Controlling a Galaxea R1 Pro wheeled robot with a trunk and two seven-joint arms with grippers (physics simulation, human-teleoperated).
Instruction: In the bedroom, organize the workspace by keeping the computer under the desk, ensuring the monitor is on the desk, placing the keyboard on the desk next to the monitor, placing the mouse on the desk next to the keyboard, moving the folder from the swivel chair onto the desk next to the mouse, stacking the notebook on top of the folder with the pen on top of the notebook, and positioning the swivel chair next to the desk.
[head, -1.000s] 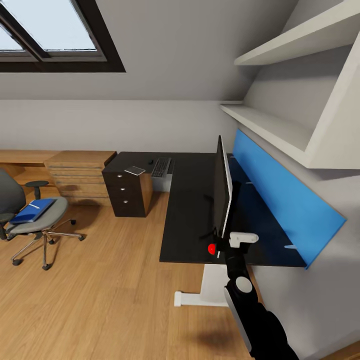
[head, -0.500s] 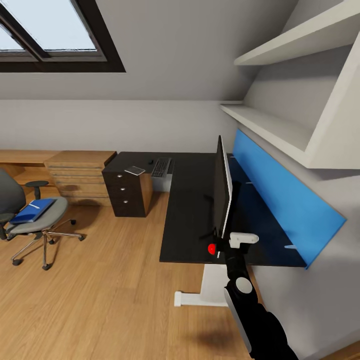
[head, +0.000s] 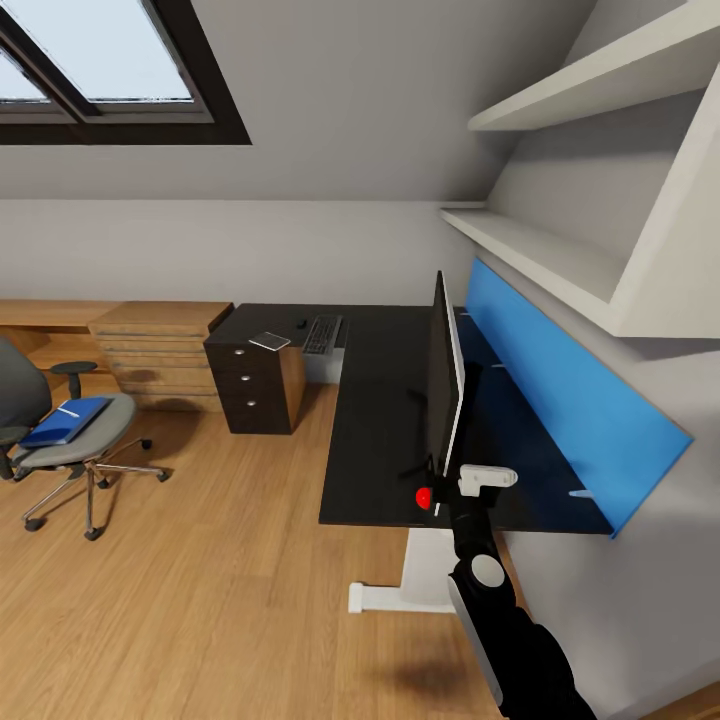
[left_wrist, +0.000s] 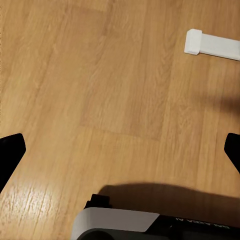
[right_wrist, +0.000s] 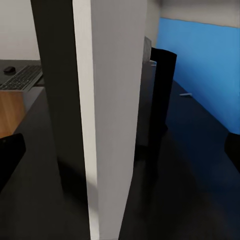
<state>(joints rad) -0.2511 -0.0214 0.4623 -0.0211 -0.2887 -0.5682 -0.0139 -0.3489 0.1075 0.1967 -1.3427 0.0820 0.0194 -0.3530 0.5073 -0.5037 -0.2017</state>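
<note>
Our right gripper (right_wrist: 120, 150) sits at the near end of the monitor (head: 443, 385), fingers spread wide to either side of its upright edge without touching it, so we are holding nothing. The wrist view looks straight along that edge, with the black stem (right_wrist: 161, 95) behind it and the blue back panel (right_wrist: 200, 65) beyond. In the head view our right arm (head: 490, 590) rises from below to the near end of the desk (head: 375, 420), its wrist level with the desk top.

Our left gripper (left_wrist: 120, 150) is also open and empty, pointing down at the bare wooden floor (left_wrist: 100, 90) near the desk's white foot (left_wrist: 210, 44).

As for progress, we judge that little is finished. The monitor already stands on the desk, edge-on to us. The keyboard (head: 322, 334) lies at the far end of the desk, well apart from the monitor, with what seems to be the mouse (head: 300, 324) just beside it. A flat grey item (head: 270, 341), perhaps the notebook, rests nearby. The blue folder (head: 66, 420) is on the swivel chair (head: 60, 440), a thin white pen (head: 68, 411) on top, and the chair stands well away from the desk. All of that is yet to be done.
</note>
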